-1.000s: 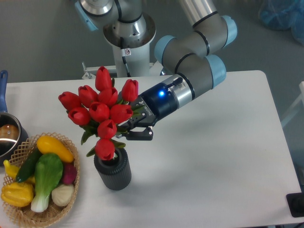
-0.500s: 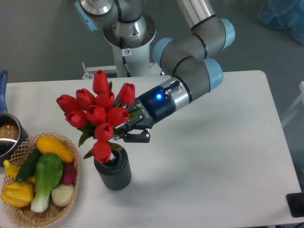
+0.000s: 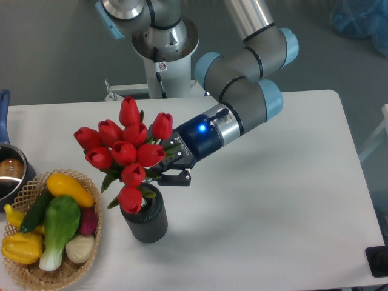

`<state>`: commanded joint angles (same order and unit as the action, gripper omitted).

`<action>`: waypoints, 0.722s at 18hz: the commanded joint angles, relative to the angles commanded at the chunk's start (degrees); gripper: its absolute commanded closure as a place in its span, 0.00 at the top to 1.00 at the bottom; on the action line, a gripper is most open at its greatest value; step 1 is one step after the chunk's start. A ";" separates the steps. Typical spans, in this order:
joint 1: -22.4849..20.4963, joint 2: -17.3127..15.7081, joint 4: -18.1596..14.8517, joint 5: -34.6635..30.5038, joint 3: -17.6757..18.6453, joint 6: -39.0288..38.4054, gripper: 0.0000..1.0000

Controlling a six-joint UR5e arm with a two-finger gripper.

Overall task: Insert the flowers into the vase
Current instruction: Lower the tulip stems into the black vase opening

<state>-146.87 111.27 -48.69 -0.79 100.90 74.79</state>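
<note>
Here, the bunch of red tulip buds on green stems hangs over the small dark grey ribbed vase, lowest bud at its mouth | stems slant down-left from the black two-finger gripper, closed on them from the right | vase lies below-left of gripper, beside wicker basket of vegetables.

arm: reaches from upper right down toward lower left, elbow bent | wrist: blue light lit | gripper: tilted low, jaws closed around green stems of the flowers
</note>
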 joint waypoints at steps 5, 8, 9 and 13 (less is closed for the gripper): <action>0.09 0.97 0.00 0.00 1.32 2.81 0.11; -0.09 1.49 0.09 0.00 1.41 3.34 0.12; -0.09 1.67 0.09 0.00 1.41 3.34 0.12; -0.26 2.63 0.18 -0.18 1.76 3.86 0.12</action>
<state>-147.13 113.90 -48.52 -0.97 102.65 78.66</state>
